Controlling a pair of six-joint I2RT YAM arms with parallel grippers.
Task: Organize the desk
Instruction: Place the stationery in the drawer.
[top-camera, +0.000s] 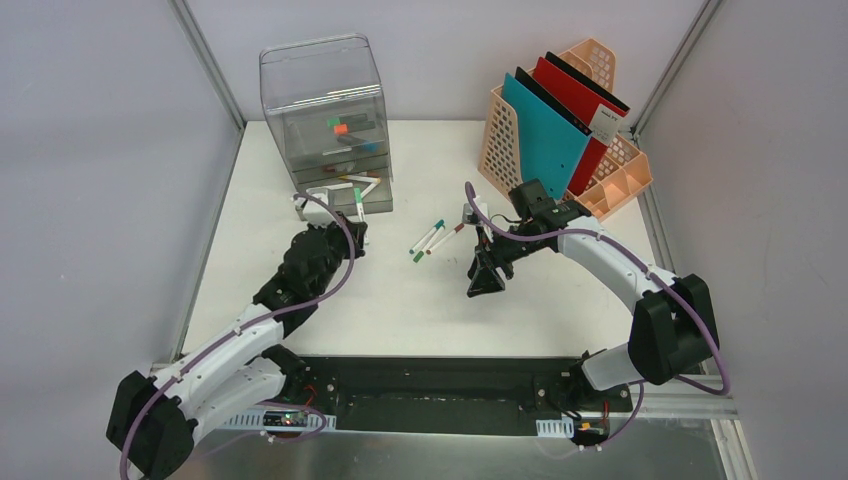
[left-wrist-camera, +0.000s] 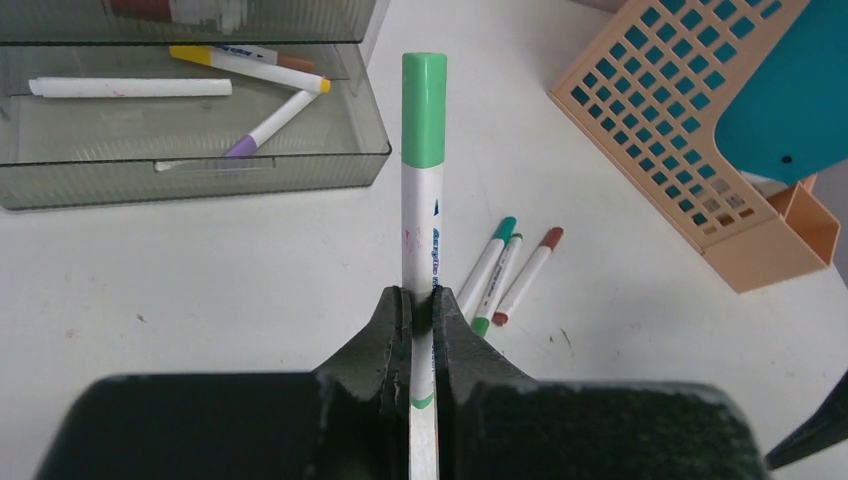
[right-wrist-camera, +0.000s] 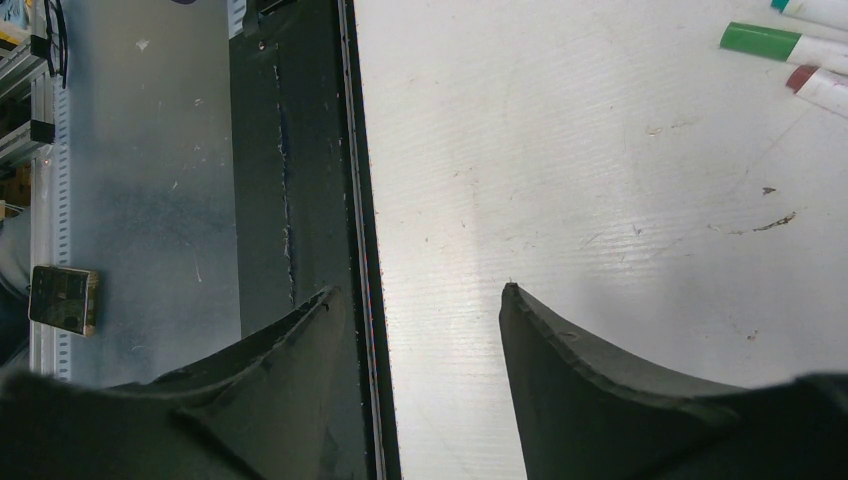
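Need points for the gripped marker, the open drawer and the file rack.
marker (left-wrist-camera: 421, 215): left wrist view, white barrel.
open drawer (left-wrist-camera: 250, 182): left wrist view, front wall.
file rack (left-wrist-camera: 680, 120): left wrist view, mesh side.

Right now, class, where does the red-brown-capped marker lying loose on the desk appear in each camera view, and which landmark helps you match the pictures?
Top external: the red-brown-capped marker lies mid-desk, rightmost of the loose ones.
Left wrist: right of centre, beyond the held green-capped marker.
Right wrist: top right corner; only its cap end shows.
Shared landmark: the green-tipped marker lying alongside it, in all three views.
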